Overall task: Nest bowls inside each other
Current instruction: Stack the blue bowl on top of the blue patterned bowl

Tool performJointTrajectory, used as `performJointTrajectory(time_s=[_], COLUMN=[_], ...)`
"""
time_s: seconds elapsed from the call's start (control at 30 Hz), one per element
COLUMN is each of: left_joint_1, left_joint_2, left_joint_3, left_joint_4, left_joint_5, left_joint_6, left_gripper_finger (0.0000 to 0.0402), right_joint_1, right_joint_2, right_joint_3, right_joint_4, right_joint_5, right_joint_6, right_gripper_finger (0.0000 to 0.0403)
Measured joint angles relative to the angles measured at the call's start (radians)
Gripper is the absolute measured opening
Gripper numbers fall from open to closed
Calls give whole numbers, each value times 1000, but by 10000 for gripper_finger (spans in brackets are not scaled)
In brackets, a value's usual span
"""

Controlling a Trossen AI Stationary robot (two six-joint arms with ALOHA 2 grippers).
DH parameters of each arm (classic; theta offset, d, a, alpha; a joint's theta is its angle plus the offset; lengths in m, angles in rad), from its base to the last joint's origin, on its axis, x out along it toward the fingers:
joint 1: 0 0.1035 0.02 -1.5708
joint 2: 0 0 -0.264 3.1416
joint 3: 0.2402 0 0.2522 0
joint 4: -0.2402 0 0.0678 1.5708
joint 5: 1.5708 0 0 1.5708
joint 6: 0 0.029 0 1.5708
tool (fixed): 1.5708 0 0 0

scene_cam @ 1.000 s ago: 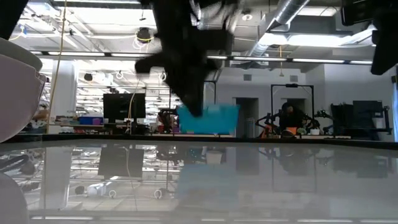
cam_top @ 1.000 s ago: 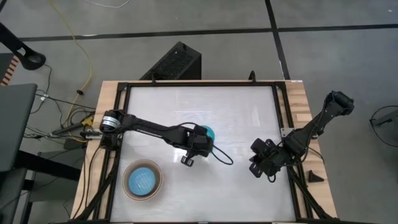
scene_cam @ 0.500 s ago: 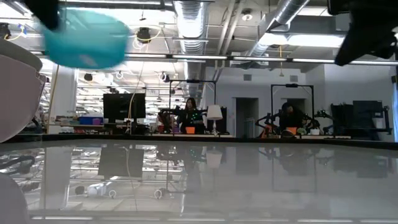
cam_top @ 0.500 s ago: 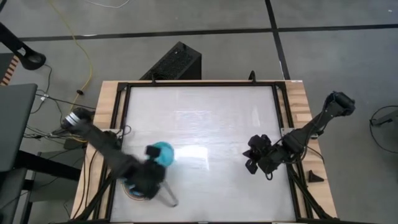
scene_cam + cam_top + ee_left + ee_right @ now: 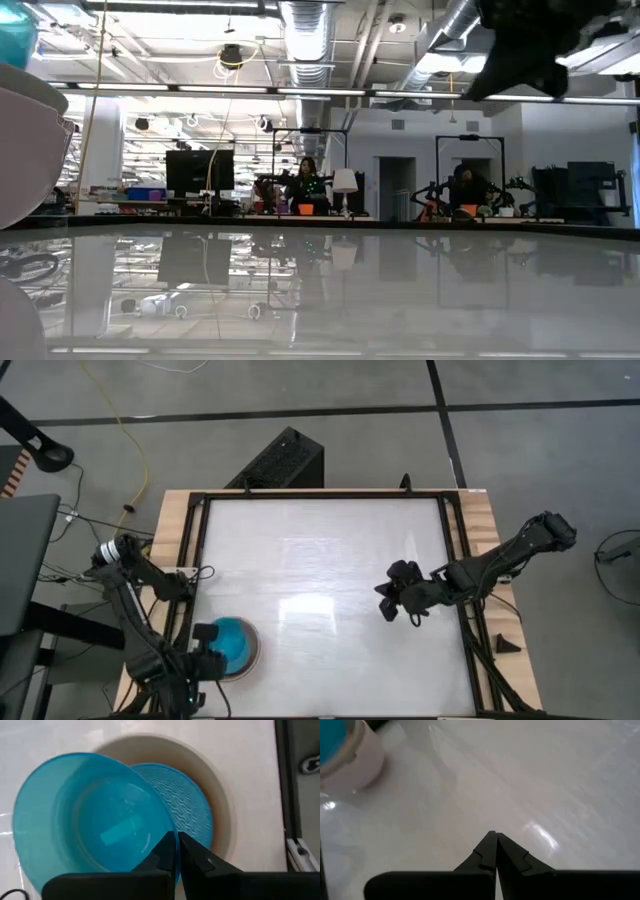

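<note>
My left gripper is at the table's near left corner, shut on the small teal bowl. The bowl hangs over a stack there: a light blue bowl sits inside a grey-beige bowl that stands on the table. The high view shows the teal bowl covering most of the stack. My right gripper hovers over the table's right half, shut and holding nothing. My left gripper pinches the teal bowl's rim between its two fingers, on the side nearest the wrist. The fingers slant steeply down from above. The bowl hangs mouth up, clear of the light blue bowl beneath it.
A black frame borders the white table top. A black box stands beyond the far edge. A small black wedge lies on the wooden strip at the right. The pale side of a bowl fills the low view's left edge.
My left gripper has swung fast from the table's middle toward the near left corner, rising and rolling, and has carried the teal bowl over the stack. My right gripper has drifted a little toward the table's middle and has tipped.
</note>
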Motion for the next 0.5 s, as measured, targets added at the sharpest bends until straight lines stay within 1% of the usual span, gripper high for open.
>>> performJointTrajectory(time_s=[0.13, 0.3, 0.5], left_joint_1=[-17, -17, -16], left_joint_2=[42, 84, 89], left_joint_3=[0, 0, 0], left_joint_4=[26, 30, 56], left_joint_5=[11, 19, 41], left_joint_6=[20, 68, 122], left_gripper_finger=[0, 0, 0], right_joint_1=[-25, -34, -33], right_joint_2=[0, 0, 0], right_joint_3=[0, 0, 0], right_joint_4=[68, 94, 111], right_joint_5=[-3, -4, -8], right_joint_6=[-34, -36, -25], right_gripper_finger=[31, 31, 31])
